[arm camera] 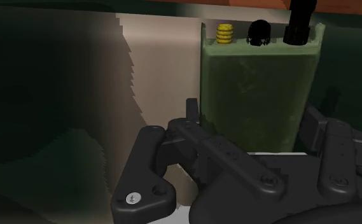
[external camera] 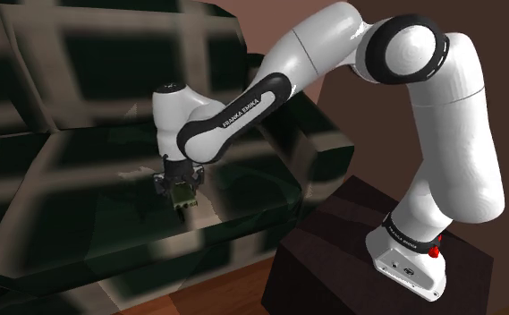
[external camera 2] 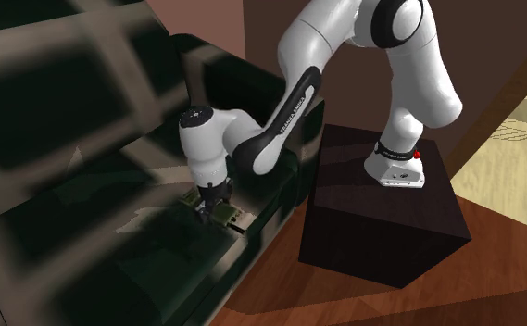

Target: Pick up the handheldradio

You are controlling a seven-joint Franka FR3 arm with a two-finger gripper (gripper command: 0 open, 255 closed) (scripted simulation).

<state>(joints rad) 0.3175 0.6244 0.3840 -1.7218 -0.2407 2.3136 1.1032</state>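
**1 olive radio clasped between 2 black fingers**

1 handheld radio [arm camera: 256,83] sits directly between the fingertips of the hand [arm camera: 252,124]. It is a flat, blocky body in mottled olive green, with slightly rounded edges. On the end farthest from the hand are 3 fittings in a row: a ribbed yellow knob [arm camera: 224,33], a black knob [arm camera: 258,33] beside it, and a thick black antenna [arm camera: 298,22] that runs out past the frame's edge.

The 2 fingers [arm camera: 193,114] press against the radio's long sides, 1 on each, so the hand is closed around its lower half.

From the shoulder view, the hand [external camera: 181,195] points straight down, and the radio [external camera: 184,202] shows as a small green block just under it, low against the seat cushion of a dark green checked sofa [external camera: 82,179]. I cannot tell whether the radio touches the cushion. A pale stripe [arm camera: 160,70] of the sofa's check pattern lies just beside the radio, beyond 1 finger.

The second exterior view shows the hand [external camera 2: 217,208] over the radio [external camera 2: 226,217] near the cushion's front edge.
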